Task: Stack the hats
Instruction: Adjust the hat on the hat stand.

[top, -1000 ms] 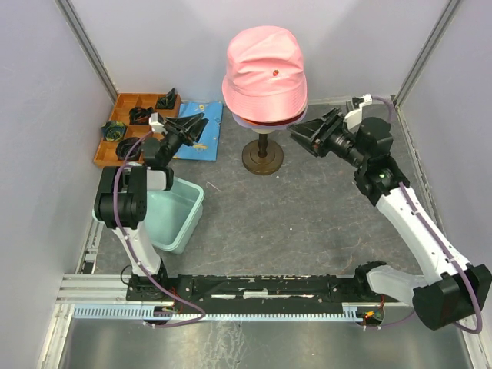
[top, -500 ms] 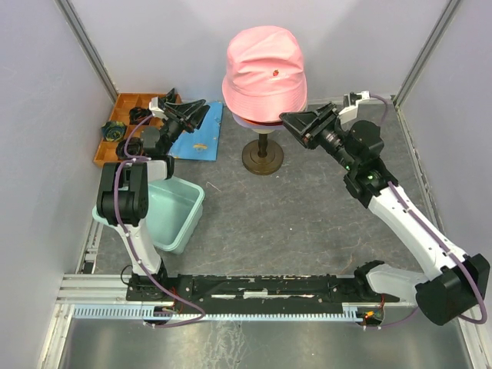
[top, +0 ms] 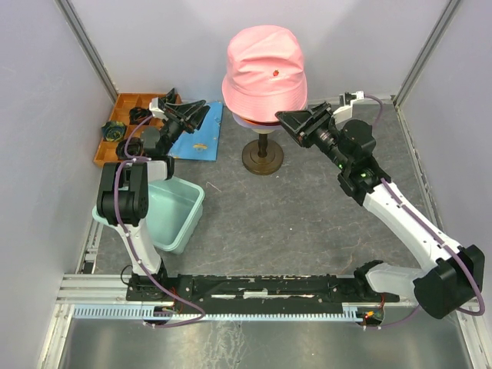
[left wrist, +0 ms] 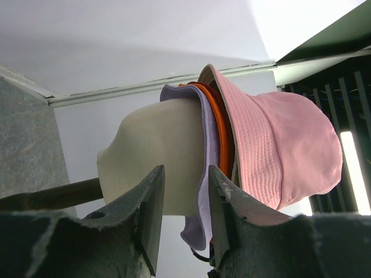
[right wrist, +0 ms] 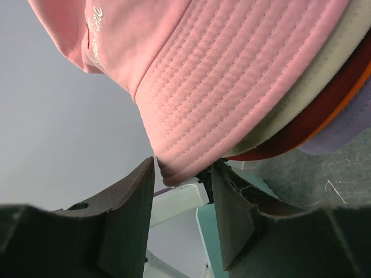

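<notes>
Crowning a single cream mannequin head (left wrist: 153, 150) on its one dark stand (top: 263, 157), near the back of the grey worktop (top: 292, 231), five soft fabric bucket hats (top: 265, 69) sit nested one over another. Counted from the outside in, they are one pink hat (right wrist: 220, 63), one cream-beige hat (right wrist: 301, 87), one dark red hat (right wrist: 301, 124), one orange hat (left wrist: 221, 130) and one lavender hat (left wrist: 207, 174), whose brims show as stacked coloured rims. They look light and floppy, likely to sag or fold rather than keep their shape, and the cloth should not slip much. The stitched brim seems the firmest place to pinch, and only the outer pink brim offers a free edge. The right pincer (right wrist: 183, 163) sits at that brim's lower edge with its jaws about half apart. The edge lies at the mouth of the gap, apparently unclamped. The left pincer (left wrist: 186, 169) hangs off to the other side, well apart from the hats, jaws partly apart with nothing between them.
</notes>
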`<state>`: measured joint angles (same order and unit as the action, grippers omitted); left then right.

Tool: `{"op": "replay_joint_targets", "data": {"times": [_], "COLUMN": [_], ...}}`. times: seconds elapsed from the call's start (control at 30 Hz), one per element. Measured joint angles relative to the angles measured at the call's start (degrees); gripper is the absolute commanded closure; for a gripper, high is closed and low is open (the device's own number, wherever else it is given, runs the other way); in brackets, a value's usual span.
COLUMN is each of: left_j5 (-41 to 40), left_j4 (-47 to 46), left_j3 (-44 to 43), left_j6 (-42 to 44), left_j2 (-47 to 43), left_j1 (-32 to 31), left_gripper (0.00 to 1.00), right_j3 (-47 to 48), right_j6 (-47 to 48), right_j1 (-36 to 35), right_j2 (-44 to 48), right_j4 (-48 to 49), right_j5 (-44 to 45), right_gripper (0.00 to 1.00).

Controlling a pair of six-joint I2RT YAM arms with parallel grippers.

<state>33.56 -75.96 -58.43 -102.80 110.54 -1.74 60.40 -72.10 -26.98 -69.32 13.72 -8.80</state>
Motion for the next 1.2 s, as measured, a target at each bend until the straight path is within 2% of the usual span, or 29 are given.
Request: {"op": "replay_joint_targets", "data": {"times": [0.1, 0.17, 0.27, 0.47, 0.83, 1.03, 1.2], "left_j5": [0.0, 0.0, 0.0, 0.0, 0.0, 0.0, 0.0], "left_j4": [-0.1, -0.1, -0.3, -0.5, -0.4, -0.3, 0.1], "left_j3": [0.4, 0.9, 1.4, 2.3, 2.4, 2.4, 2.4], "left_j6": [0.0, 0.0, 0.0, 0.0, 0.0, 0.0, 0.0], "left_j2": [0.0, 0.0, 0.0, 0.0, 0.0, 0.0, 0.0], "left_j1": [0.0, 0.0, 0.0, 0.0, 0.0, 0.0, 0.0], "left_gripper": [0.57, 0.57, 0.57, 0.57, 0.57, 0.58, 0.58], "right_j3": [0.0, 0.0, 0.0, 0.0, 0.2, 0.2, 2.2], "right_j6": [0.2, 0.3, 0.4, 0.1, 0.4, -0.7, -2.5], "right_j1": [0.0, 0.0, 0.0, 0.0, 2.5, 8.6, 10.2], "right_j2": [0.5, 0.8, 0.8, 0.3, 2.3, 2.3, -3.1], "right_j4": [0.0, 0.1, 0.7, 1.1, -3.1, -5.0, -5.1], "right_j5": [0.5, 1.0, 1.4, 2.4, 2.3, -3.4, -9.5], "right_gripper": [0.51, 0.57, 0.79, 1.0, 1.0, 1.0, 1.0]}}
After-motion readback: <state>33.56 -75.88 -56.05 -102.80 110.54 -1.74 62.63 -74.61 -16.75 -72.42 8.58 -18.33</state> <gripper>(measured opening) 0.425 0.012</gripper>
